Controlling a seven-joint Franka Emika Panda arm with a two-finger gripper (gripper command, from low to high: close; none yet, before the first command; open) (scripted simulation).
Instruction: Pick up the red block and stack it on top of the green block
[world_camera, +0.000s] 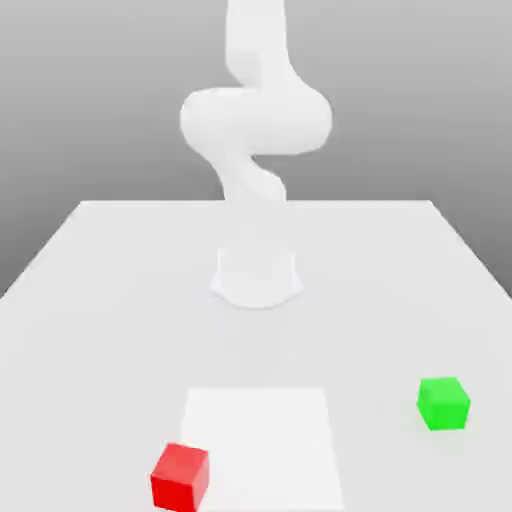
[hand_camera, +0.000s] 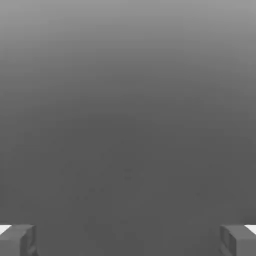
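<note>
The red block (world_camera: 180, 477) sits on the white table near the front edge, toward the exterior view's left. The green block (world_camera: 443, 403) rests on the table to the exterior view's right, a little farther back, well apart from the red one. In the hand view my gripper (hand_camera: 128, 241) is open: its two grey fingertips (hand_camera: 18, 240) stand wide apart with nothing between them, against plain grey background. The white arm (world_camera: 255, 120) rises from its base and curls upward out of the picture.
The arm's round base (world_camera: 256, 278) stands at the middle of the table (world_camera: 100, 300). A brighter white square patch (world_camera: 262, 440) lies flat on the tabletop between the two blocks, the red block at its front left corner.
</note>
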